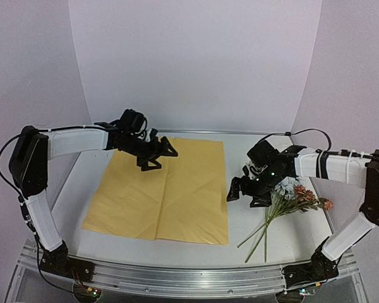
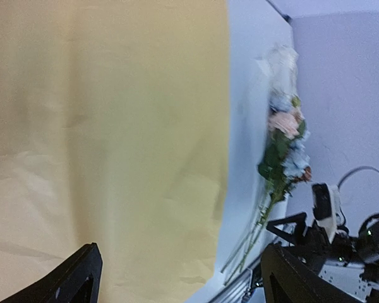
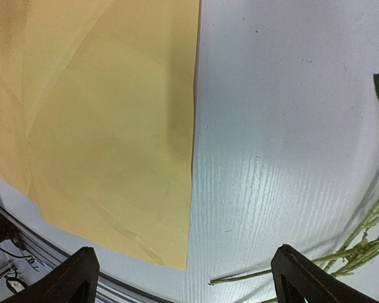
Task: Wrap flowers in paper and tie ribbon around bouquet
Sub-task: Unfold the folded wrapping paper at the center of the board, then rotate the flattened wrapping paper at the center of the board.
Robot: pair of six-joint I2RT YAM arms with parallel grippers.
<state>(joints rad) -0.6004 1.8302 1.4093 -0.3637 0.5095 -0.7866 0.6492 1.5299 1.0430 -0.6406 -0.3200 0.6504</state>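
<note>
The paper [image 1: 164, 189] lies flat on the table with its yellow face up and shows a few creases. My left gripper [image 1: 156, 154] hovers over its far part, jaws wide open and empty; the left wrist view shows the paper [image 2: 107, 151] under the open left gripper [image 2: 183, 281]. The flowers [image 1: 290, 199] lie on the right, blooms toward the right wall and green stems pointing to the near edge. My right gripper [image 1: 245, 192] stands open between the paper's right edge [image 3: 192, 158] and the stems [image 3: 360, 243], holding nothing. The ribbon lies beyond the blooms.
An aluminium rail [image 1: 189, 278] runs along the near edge by the arm bases. White backdrop walls [image 1: 196, 63] close the back and sides. A strip of white table [image 1: 240, 221] separates the paper from the flowers. The right arm [image 2: 341, 246] appears in the left wrist view.
</note>
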